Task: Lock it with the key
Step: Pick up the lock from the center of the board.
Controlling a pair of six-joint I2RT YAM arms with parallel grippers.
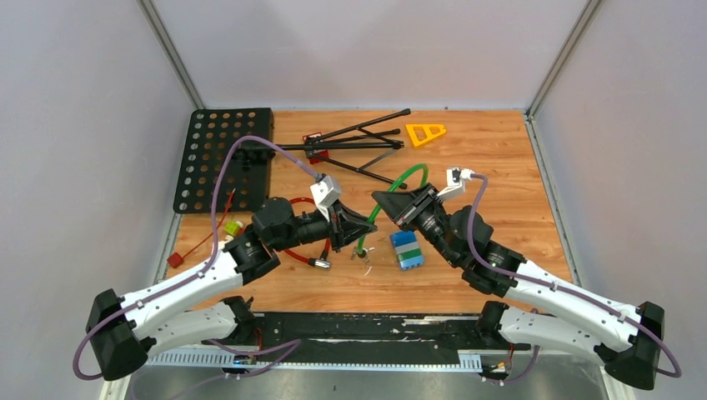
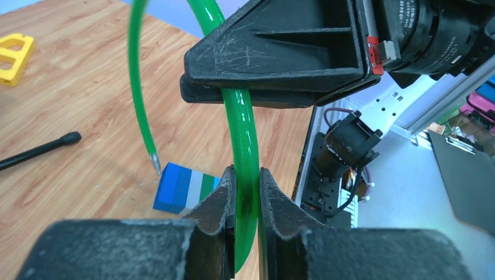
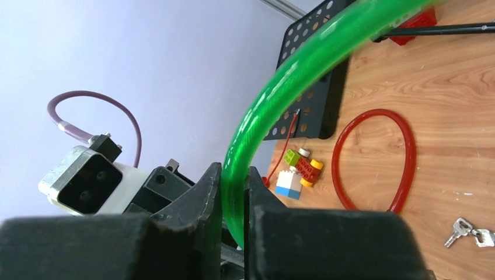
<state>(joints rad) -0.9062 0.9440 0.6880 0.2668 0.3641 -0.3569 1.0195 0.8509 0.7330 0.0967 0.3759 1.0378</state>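
A glossy green cable (image 1: 406, 176) arcs over the table (image 1: 517, 167) centre, pinched between the nearly closed left gripper (image 2: 248, 175) and right gripper (image 3: 233, 175), with the striped blue block at its 5 o'clock, the keyhole impossible to make out and the keys (image 3: 467, 232) tiny.

Cables: three, one green cable (image 2: 242, 134), one thick red cable and one thin red cable. Keys (image 3: 461, 227): two, lying together. Striped block (image 1: 407, 248): one, banded in blue, white and green. Black panel (image 1: 223, 158): one, pierced with many round holes. Black stand (image 1: 358, 142): one, folded flat. Yellow triangle (image 1: 425, 133): one. Brick toy (image 3: 302, 169): one, built of several coloured bricks. Red block (image 1: 175, 260): one. Desk (image 1: 500, 167): one. My own arms: two, left arm (image 1: 183, 287) and right arm (image 1: 550, 292). Each ends in a pair, left fingers (image 2: 219, 204) and right fingers (image 3: 204, 198), so I have four in all.
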